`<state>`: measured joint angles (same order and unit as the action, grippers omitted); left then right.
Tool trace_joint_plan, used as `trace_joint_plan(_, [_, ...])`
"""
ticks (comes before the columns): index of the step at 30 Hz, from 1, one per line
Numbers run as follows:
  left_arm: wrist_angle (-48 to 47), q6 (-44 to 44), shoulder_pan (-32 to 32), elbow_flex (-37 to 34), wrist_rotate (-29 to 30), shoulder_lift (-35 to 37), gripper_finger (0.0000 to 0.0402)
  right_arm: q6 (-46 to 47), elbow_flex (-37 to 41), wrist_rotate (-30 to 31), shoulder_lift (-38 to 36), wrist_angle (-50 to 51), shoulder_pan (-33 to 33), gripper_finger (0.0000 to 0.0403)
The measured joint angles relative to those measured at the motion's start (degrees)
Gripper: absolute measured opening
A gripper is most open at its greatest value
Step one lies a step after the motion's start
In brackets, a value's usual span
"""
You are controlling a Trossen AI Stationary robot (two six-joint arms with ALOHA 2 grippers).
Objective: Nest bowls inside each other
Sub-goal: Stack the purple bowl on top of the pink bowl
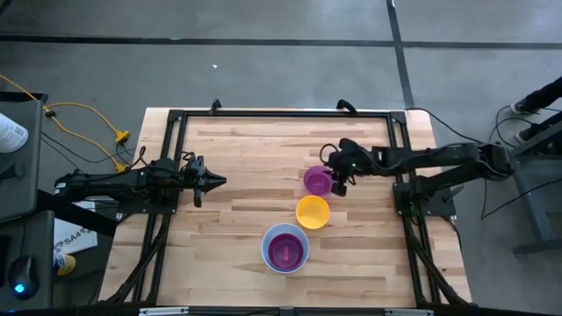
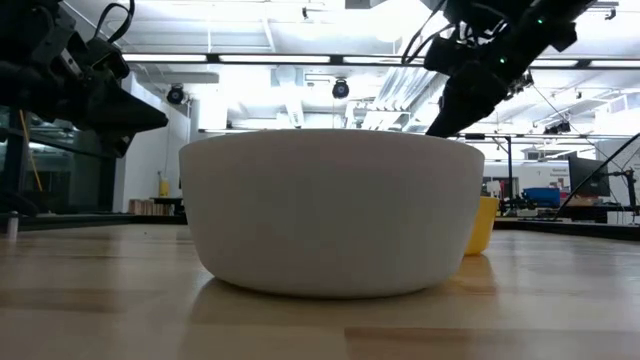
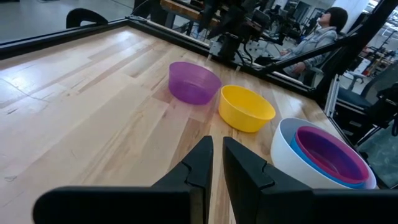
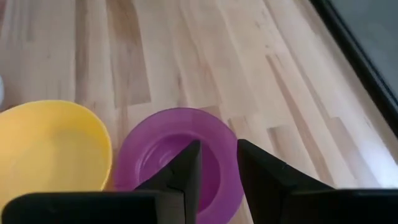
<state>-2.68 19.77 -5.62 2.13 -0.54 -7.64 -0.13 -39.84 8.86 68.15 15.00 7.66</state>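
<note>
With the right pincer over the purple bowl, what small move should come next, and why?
Probably lower the right pincer onto the purple bowl's rim and close. Its fingers stand apart above that bowl, gripping nothing. The purple and yellow bowl sit loose on the table, while the white bowl already holds two.

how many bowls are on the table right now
5. White bowl at the near edge, with a blue bowl and a magenta bowl nested inside; yellow bowl mid-table; purple bowl beside it, under the right gripper. More could hide inside the stack.
</note>
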Motion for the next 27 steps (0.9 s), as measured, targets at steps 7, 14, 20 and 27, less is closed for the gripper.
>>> trace_joint_plan(7, [0.0,0.0,0.0,0.0,0.02,0.0,0.0038,-1.24,-5.18,-0.32,3.13,9.11,0.02,0.0097])
trace_joint_plan(14, [0.02,0.0,0.01,0.0,0.04,0.0,0.0038,-1.88,-9.3,-2.92,6.51,16.3,0.02,0.0097])
trace_joint_plan(20, [0.02,0.0,0.0,0.0,0.05,0.0,0.0038,-1.31,-11.39,-3.55,10.55,16.0,0.16,0.0097])
trace_joint_plan(27, [0.02,0.0,-0.01,0.0,0.07,0.0,0.0038,6.21,-16.18,-2.83,17.1,18.3,3.38,0.0097])
